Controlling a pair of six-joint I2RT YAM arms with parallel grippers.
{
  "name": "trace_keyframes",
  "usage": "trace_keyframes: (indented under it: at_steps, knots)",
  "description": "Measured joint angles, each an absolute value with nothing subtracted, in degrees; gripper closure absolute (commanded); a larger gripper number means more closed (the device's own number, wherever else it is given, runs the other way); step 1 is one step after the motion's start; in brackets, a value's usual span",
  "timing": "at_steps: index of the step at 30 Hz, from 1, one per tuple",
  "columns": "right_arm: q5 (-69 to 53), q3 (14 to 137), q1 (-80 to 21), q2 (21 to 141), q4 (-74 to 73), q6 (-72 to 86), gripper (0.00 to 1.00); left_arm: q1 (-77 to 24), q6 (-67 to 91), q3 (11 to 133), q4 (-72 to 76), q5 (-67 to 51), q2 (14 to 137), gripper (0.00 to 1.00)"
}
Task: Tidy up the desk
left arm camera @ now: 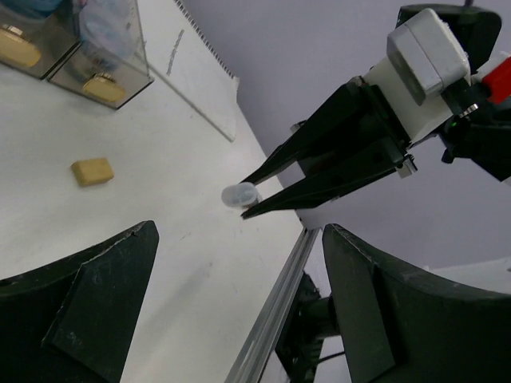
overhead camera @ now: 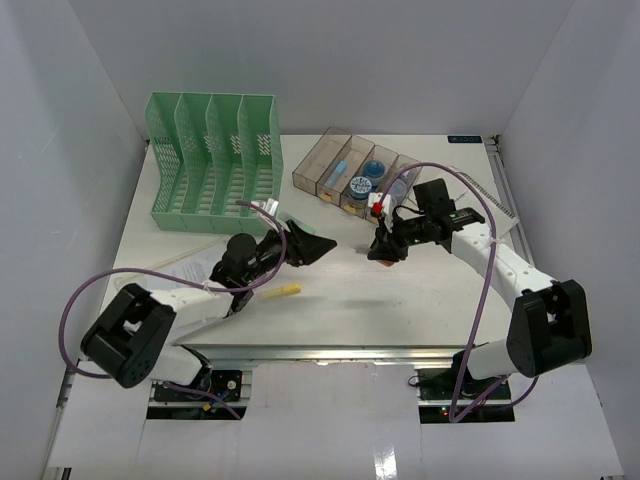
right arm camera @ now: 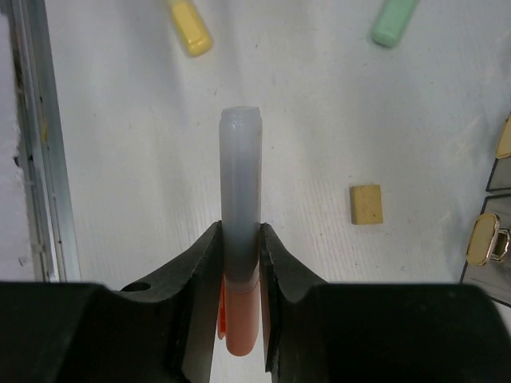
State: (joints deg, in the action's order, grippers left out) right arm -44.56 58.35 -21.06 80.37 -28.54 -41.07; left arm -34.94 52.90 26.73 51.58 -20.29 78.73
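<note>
Several pieces — yellow plastic marker [overhead camera: 287,291], tan square eraser [right arm camera: 366,205] — are lying loose on the white desk [overhead camera: 400,300]; right gripper [right arm camera: 239,239] is clamping an orange clear-capped marker [right arm camera: 239,175], left gripper [overhead camera: 318,245] is gaping.

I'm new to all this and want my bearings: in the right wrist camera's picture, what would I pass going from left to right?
Aluminium rail → yellow highlighter → orange highlighter held in the right gripper → tan eraser → gold handle on the clear organizer box. The green highlighter is left out, as it overlaps the eraser.
</note>
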Motion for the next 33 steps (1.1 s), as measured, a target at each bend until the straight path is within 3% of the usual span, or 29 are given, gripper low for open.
trace_keyframes:
  at_steps: [14,19,28,31,33]
  knots:
    - [-50.41,53.35,-16.81,77.56,-13.32,-19.31,0.91,-43.07,56.18,40.05,65.26,-13.16,100.99,0.21]
    - [-51.18,52.59,-16.57,76.21,-10.54,-16.80,0.87,-43.57,57.14,41.10,66.04,-12.73,102.68,0.45]
    - [-51.20,51.86,-16.24,76.23,-8.74,-15.23,0.82,-43.75,57.14,43.13,66.05,-13.50,102.69,0.70]
    - [-51.16,51.68,-16.19,76.23,-8.76,-15.13,0.69,-43.72,56.92,43.13,65.64,-13.97,102.68,0.75]
    - [-51.20,51.62,-16.19,76.23,-8.74,-15.13,0.45,-43.72,56.87,43.13,65.33,-14.19,102.62,0.77]
